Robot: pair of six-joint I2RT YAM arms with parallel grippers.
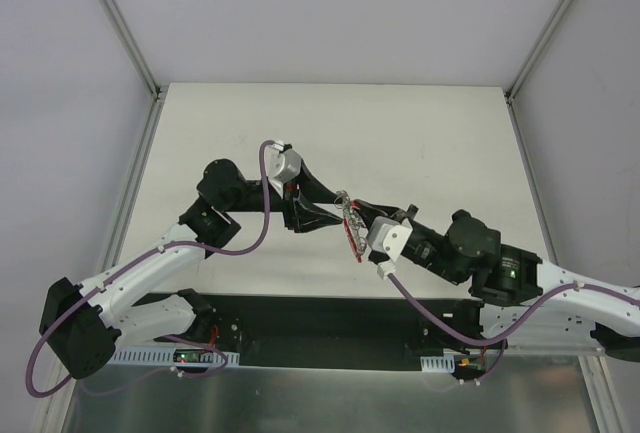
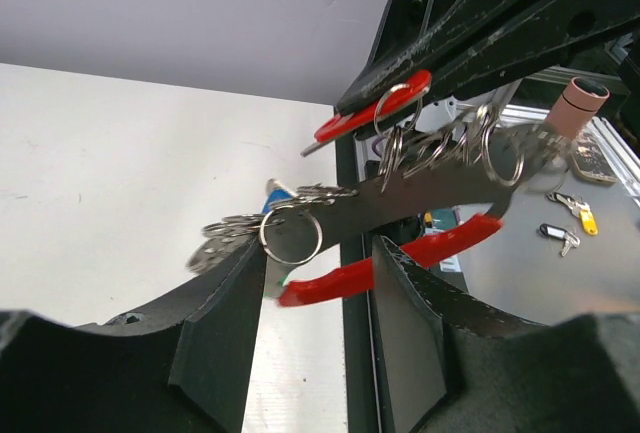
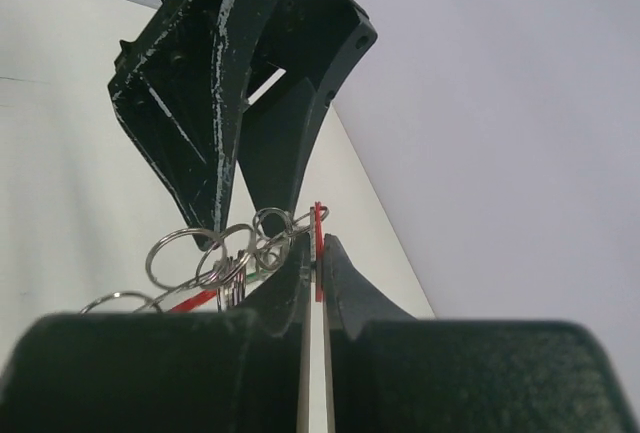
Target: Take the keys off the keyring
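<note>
Right wrist view: right gripper [image 3: 317,253] pinches the keyring [image 3: 318,228] by its red band [image 2: 330,283], holding it aloft above the table [image 1: 400,123], apparently so the left gripper [image 2: 312,298], jaws spread, can reach the wire rings [image 2: 230,230].

Left arm [image 1: 150,263] rises from the near-left corner of the worktop, elbow bent and wrist turned right. The left gripper [image 1: 330,215] points toward the middle, its fingers [image 2: 215,338] parted with a clear gap. Right arm [image 1: 520,273] reaches in low from the near-right, and the right gripper [image 1: 356,225] meets it tip to tip, fingers [image 3: 290,288] pinched almost flush.
</note>
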